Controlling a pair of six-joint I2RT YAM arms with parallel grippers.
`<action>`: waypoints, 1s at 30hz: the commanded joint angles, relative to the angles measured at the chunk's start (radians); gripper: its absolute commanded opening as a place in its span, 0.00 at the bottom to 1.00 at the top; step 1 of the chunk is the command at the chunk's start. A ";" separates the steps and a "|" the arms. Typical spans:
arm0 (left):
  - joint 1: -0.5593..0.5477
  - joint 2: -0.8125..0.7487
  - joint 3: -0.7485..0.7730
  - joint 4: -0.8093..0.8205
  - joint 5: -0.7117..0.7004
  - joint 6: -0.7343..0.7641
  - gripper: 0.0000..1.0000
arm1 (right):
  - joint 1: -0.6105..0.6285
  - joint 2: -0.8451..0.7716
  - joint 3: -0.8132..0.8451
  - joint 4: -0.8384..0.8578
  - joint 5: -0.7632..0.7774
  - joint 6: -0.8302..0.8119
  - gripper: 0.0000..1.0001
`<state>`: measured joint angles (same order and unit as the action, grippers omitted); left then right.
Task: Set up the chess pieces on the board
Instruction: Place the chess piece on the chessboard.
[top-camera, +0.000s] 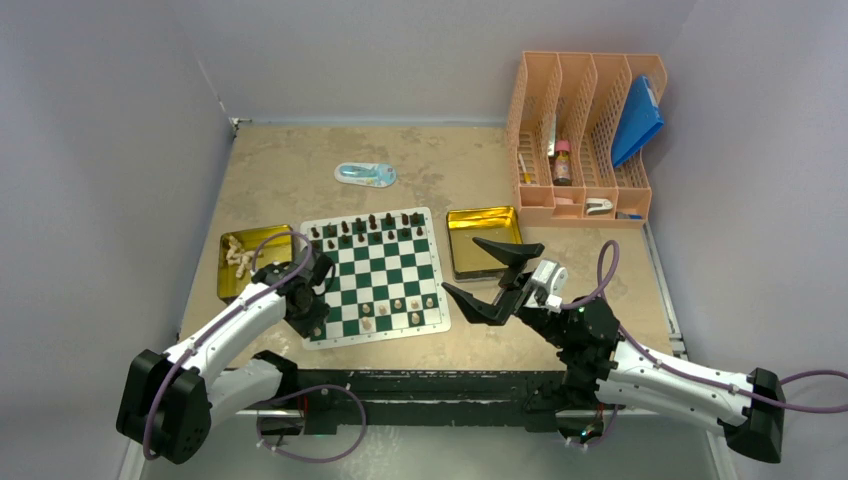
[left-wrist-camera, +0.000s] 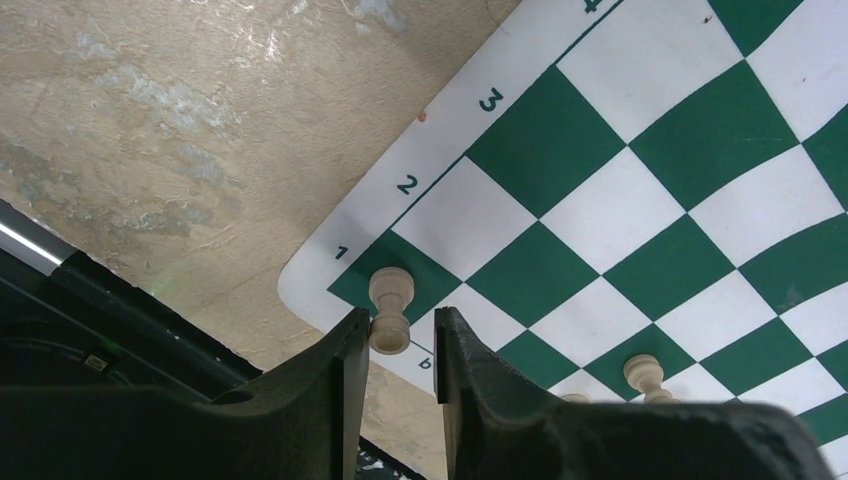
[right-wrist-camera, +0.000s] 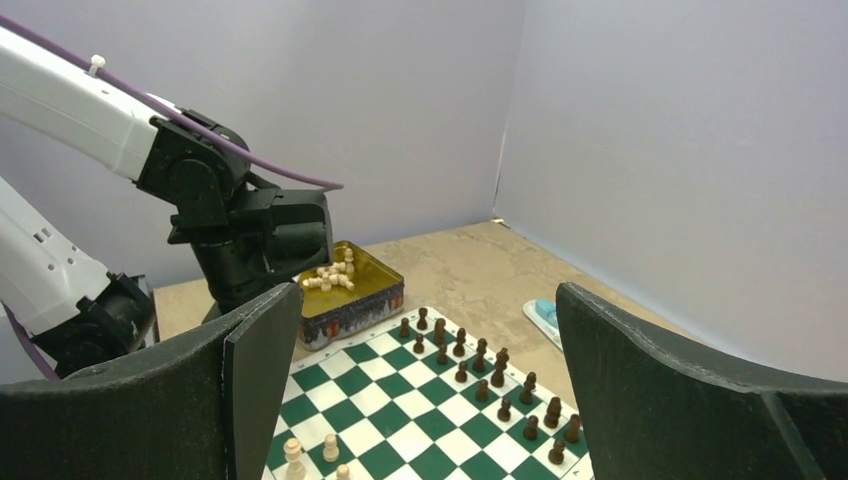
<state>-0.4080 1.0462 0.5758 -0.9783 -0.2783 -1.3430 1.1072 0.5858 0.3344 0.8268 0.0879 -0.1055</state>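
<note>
Risk: left tool, jaws slack around cream piece on board's near-left corner square, may clip and topple it when lifting away. Right tool gapes empty beside board.

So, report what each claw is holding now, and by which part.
Nothing is held. The left claw straddles a cream piece standing on the board, with a gap beside it. The right claw is wide open, empty.
</note>
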 joint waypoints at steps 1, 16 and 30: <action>0.000 -0.015 0.039 -0.013 0.014 -0.002 0.30 | 0.003 -0.013 0.028 0.022 0.013 -0.023 0.99; 0.000 0.005 0.158 -0.116 -0.025 -0.069 0.30 | 0.003 -0.014 0.038 0.007 -0.004 -0.031 0.99; 0.028 0.104 0.395 -0.126 -0.287 -0.003 0.35 | 0.003 0.029 0.080 -0.018 -0.026 -0.027 0.99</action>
<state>-0.4053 1.1198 0.8700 -1.1538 -0.4213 -1.4322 1.1072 0.6022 0.3481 0.7937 0.0814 -0.1211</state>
